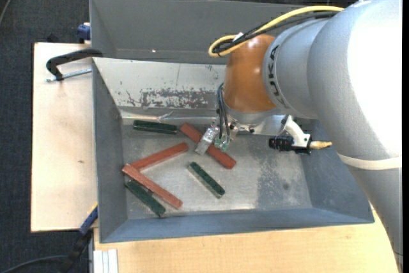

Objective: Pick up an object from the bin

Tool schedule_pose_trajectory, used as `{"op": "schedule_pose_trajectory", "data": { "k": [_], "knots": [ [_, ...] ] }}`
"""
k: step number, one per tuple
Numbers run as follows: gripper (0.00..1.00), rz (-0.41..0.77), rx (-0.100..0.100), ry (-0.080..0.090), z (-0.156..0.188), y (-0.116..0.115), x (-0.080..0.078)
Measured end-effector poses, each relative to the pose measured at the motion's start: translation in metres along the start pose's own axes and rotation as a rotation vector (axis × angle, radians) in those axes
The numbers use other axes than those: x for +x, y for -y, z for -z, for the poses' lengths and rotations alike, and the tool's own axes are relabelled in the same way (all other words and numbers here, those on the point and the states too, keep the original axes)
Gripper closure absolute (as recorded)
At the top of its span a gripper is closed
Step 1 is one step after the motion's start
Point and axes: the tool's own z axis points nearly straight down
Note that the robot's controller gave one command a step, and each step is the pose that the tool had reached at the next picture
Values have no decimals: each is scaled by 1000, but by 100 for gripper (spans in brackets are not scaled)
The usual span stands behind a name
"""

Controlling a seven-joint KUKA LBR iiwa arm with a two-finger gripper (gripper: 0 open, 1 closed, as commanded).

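My gripper (pixel 214 139) is down near the bin floor, just left of the middle. It sits right over the middle of a red-brown bar (pixel 227 159) that runs slantwise from upper left to lower right. A dark green bar (pixel 206 179) lies on the floor just below it. A longer red-brown bar (pixel 163 156) lies to its left, and another dark green bar (pixel 155 128) rests near the back wall.
At the front left, a red-brown bar (pixel 152 187) and a dark green bar (pixel 146 199) lie side by side. A black thing with a yellow tip (pixel 295 144) is to the right of the gripper. The arm covers the bin's right side.
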Motion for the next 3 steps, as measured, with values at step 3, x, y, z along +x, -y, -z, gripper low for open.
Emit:
{"op": "schedule_pose_trajectory", "data": {
  "k": [3],
  "knots": [
    [100,5,-3,2,86,-6,-3]
  ]
}}
